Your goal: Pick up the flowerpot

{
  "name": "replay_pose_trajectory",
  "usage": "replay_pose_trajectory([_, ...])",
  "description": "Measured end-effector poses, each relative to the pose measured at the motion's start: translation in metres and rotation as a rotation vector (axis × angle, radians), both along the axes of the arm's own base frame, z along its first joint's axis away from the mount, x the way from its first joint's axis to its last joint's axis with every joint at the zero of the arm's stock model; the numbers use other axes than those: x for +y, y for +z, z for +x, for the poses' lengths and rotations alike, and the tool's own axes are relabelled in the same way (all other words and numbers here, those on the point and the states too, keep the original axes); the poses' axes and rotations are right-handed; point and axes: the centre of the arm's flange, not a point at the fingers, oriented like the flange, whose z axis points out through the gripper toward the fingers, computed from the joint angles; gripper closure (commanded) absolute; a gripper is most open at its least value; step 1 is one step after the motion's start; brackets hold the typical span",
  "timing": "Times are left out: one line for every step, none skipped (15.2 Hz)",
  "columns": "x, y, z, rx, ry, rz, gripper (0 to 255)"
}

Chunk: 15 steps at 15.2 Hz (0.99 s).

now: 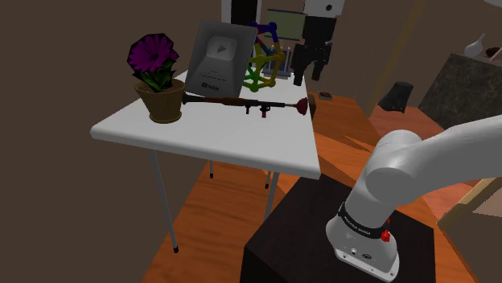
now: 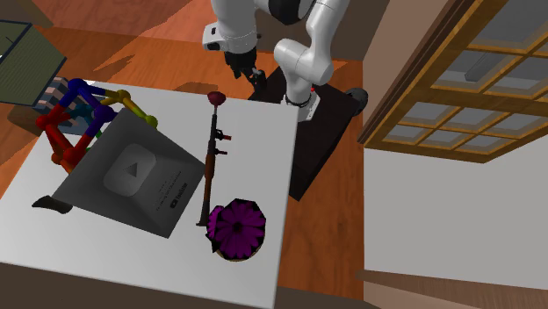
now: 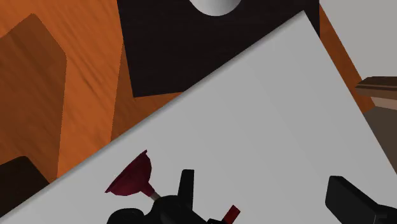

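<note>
Re flowerpot [image 2: 235,230]: stands upright at 6 o'clock end of white table [image 2: 263,123] in 2nd ext. view, close to the edge. In shoulder view, at 9 o'clock from gripper [image 1: 309,72] and well apart from it. Brown pot, purple bloom and green leaves on top. Untouched, not yet lifted.

Re gripper: hangs high over table's 12 o'clock end in 2nd ext. view, by the corner nearest black stand [image 1: 322,233], pointing down. Prob. a start-of-approach pose, high enough to clear everything on the table.

Re toy launcher [image 2: 210,167]: lies flat along the 12-to-6 line between gripper and flowerpot. Dark-red cone tip [image 3: 133,178] under the gripper; tail end at flowerpot's 9 o'clock, just beside or touching, can't tell which. Worth crossing above it, not along the surface.

Grey plaque [image 2: 132,180] and coloured rod frame [image 2: 79,118]: at 9 and 10 o'clock of launcher, off the likely path.

Re fingers: one black finger [image 3: 351,198] far out from the mid-line in wrist view, and two tips w/ a gap between in shoulder view, so judged wide open. Nothing between them, nothing touched, nothing held. Spread prob. meant for the flowerpot's wall or rim. Bloom overhangs the rim, so a low grasp on the body seems safer than a drop from above.
</note>
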Motion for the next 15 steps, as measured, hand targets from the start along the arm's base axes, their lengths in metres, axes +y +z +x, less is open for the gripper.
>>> replay_pose_trajectory([0.000,0.000,0.000,0.000,0.000,0.000,0])
replay_pose_trajectory([0.003,0.000,0.004,-0.004,0.000,0.006,0])
replay_pose_trajectory([0.007,0.001,0.011,-0.010,0.001,0.016,0])
replay_pose_trajectory([0.010,0.002,0.019,-0.016,0.001,0.028,0])
replay_pose_trajectory([0.016,0.002,0.027,-0.024,0.001,0.040,0])
replay_pose_trajectory([0.023,-0.002,0.036,-0.031,0.002,0.053,0])
replay_pose_trajectory([0.028,0.004,0.045,-0.038,0.002,0.067,0])
replay_pose_trajectory([0.034,0.006,0.058,-0.047,0.002,0.080,0])
replay_pose_trajectory([0.039,0.007,0.064,-0.055,0.002,0.094,0])
replay_pose_trajectory([0.045,0.009,0.074,-0.063,0.002,0.107,0])
replay_pose_trajectory([0.050,0.010,0.083,-0.071,0.003,0.121,0])
replay_pose_trajectory([0.057,0.012,0.095,-0.080,0.004,0.134,0])
replay_pose_trajectory([0.063,0.014,0.104,-0.087,0.004,0.148,0])
replay_pose_trajectory([0.069,0.015,0.113,-0.095,0.004,0.162,0])
replay_pose_trajectory([0.073,0.019,0.120,-0.103,0.004,0.175,0])
